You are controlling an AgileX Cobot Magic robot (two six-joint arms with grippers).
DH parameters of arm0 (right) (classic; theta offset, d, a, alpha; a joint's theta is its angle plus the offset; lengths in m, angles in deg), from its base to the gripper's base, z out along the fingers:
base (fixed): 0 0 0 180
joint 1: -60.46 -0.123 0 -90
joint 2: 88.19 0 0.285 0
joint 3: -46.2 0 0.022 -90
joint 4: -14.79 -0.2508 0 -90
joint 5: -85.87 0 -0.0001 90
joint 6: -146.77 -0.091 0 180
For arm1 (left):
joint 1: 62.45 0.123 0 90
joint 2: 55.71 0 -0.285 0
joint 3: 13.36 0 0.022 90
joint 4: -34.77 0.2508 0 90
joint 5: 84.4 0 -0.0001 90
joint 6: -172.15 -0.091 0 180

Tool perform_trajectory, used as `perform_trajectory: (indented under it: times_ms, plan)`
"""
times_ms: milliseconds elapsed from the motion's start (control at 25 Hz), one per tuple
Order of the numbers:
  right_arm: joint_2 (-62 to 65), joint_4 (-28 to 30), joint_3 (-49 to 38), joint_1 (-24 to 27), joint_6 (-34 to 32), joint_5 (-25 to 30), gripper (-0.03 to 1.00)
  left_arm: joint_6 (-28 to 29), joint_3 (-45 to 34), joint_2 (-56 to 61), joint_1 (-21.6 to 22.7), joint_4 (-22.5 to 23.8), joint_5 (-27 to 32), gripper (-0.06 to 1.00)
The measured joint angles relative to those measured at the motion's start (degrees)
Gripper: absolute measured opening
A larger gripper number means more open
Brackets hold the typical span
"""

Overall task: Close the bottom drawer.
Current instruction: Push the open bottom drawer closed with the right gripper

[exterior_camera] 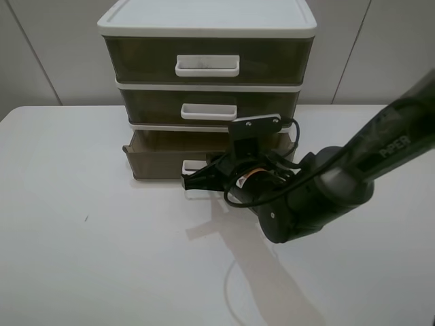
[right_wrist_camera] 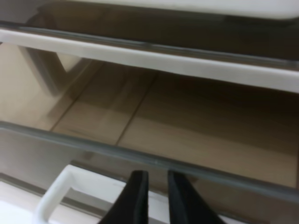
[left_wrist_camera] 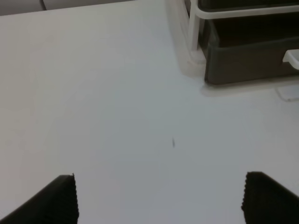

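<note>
The bottom drawer (exterior_camera: 156, 161) of the white-topped three-drawer unit (exterior_camera: 204, 27) stands pulled out partway, olive-brown, with a small white loop handle (exterior_camera: 192, 165). My right gripper (exterior_camera: 189, 182) is at the drawer's front, right by the handle, fingers nearly together with only a thin gap. In the right wrist view the fingertips (right_wrist_camera: 136, 186) lie against the front wall beside the handle (right_wrist_camera: 60, 184), and the empty drawer (right_wrist_camera: 140, 116) shows beyond. My left gripper (left_wrist_camera: 159, 184) is open and empty over bare table; the drawer's corner (left_wrist_camera: 247, 60) shows far ahead of it.
The top drawer (exterior_camera: 204, 60) and middle drawer (exterior_camera: 207, 105) are closed. The right arm (exterior_camera: 353, 170) reaches in from the right. The white table (exterior_camera: 88, 238) stretches wide in front and to the left of the unit.
</note>
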Motion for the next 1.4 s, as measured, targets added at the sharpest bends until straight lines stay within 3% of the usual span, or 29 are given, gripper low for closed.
perform_trajectory:
  times_ms: [1400]
  plan:
    - [-5.2, -1.7, 6.5, 0.0, -0.7, -2.7, 0.02, 0.0, 0.0, 0.0, 0.0, 0.0, 0.0, 0.72]
